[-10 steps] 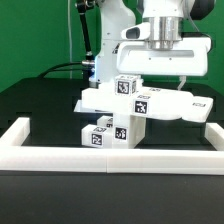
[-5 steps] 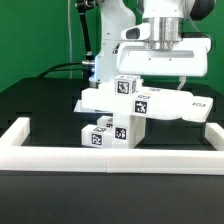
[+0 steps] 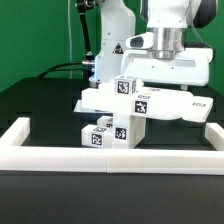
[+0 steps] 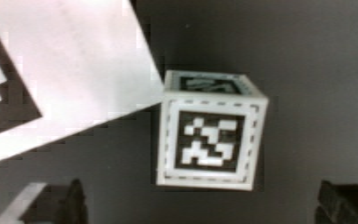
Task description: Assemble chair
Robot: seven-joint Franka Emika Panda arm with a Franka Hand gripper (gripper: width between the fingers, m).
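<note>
Several matte white blocky plastic chair pieces (image 3: 128, 112), each marked with small square black-and-white tags, are clustered near the middle of the black table (image 3: 40, 105) in the exterior view. A wide flat slab is seen extending toward the exterior view's right, with upright tagged blocks set against it toward the exterior view's left; whether these pieces are joined or merely touching cannot be told. A long low white border rail (image 3: 110, 156) is laid across the front of the table, in front of the cluster.

The white robot arm's gripper (image 3: 166, 78) is held low over the table, close by the cluster, and nothing is gripped. In the wrist view, a tagged white block (image 4: 211, 128) is seen standing below the camera, beside the tagged edge of a flat white piece (image 4: 60, 80). The dark fingertips (image 4: 43, 203) are spread wide, so the jaws are parted and empty.
</note>
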